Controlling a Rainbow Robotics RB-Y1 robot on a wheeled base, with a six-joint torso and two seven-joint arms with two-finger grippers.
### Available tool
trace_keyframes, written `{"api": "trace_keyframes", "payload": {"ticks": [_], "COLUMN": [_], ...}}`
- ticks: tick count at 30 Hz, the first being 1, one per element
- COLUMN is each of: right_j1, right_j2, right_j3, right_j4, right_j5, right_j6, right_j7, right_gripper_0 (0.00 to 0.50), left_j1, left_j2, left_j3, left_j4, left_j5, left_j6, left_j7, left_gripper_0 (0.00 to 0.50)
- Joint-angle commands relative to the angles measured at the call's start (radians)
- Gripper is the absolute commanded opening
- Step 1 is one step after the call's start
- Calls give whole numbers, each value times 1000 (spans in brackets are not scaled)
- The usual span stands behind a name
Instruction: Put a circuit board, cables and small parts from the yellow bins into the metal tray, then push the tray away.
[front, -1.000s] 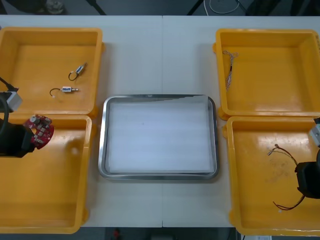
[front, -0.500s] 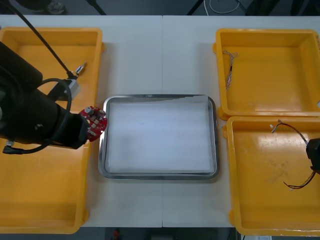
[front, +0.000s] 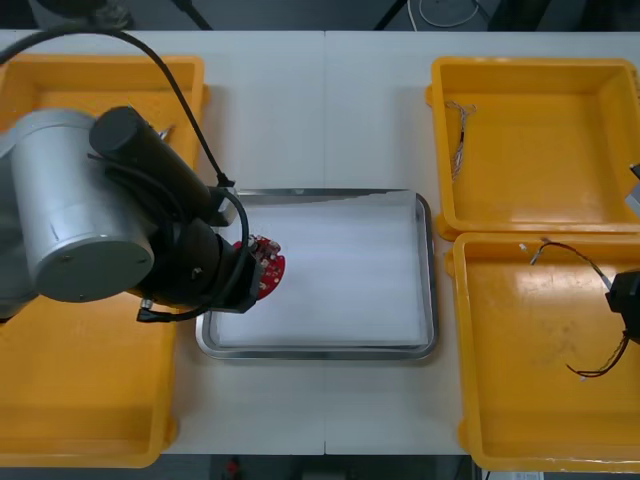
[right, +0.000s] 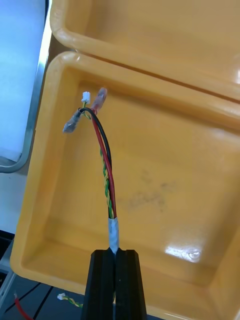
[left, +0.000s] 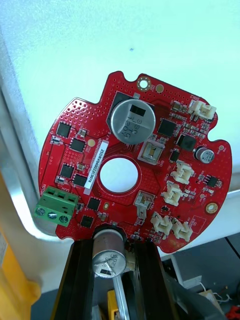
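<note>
Board (front: 266, 267) in left tool (left: 115, 250) over tray (front: 428, 290)

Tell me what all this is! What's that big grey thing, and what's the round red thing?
That is a robot with two arms. The wide picture looks down from above at a light table. The big grey thing is the robot's left arm. Its left gripper has two black fingers, like a pincer. It pinches the round red circuit board by its edge, over the left side of the metal tray. Yellow bins stand at both sides of the tray. The two tall pictures come from small cameras on the wrists. One looks past the left fingers at the board close up. The other shows the right gripper holding a twisted cable above a right-hand bin.
</note>
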Motion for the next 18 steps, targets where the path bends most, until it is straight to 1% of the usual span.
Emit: {"api": "trace_keyframes", "payload": {"ticks": [1,3,6,11,14,16,17,18], "right_j1": [-60,-63,-63,-62,-62,-62,-63,-63], "right_j2": [-38,-38,-38,-37,-38,-38,-38,-37], "right_j3": [19,23,22,28,28,25,25,25], "right_j4": [-29,-29,-29,-29,-29,-29,-29,-29], "right_j5": [26,39,36,40,33,31,31,37], "right_j6": [4,4,4,4,4,4,4,4], "right_j7": [43,47,47,49,50,53,52,53], "right_gripper_0": [0,0,0,0,0,0,0,0], "left_j1": [-46,-49,-48,-48,-48,-46,-46,-46], "left_j2": [-14,-11,-12,-5,-3,-2,2,3], "left_j3": [-99,-143,-189,-245,-271,-275,-275,-275], "left_j4": [42,71,105,144,147,146,144,143], "left_j5": [-63,-92,-120,-159,-190,-192,-190,-190], "left_j6": [-67,-104,-150,-220,-230,-228,-228,-228], "left_j7": [-39,-42,-43,-45,-43,-43,-43,-43], "left_gripper_0": [0,2,3,0,2,3,20,162]}}
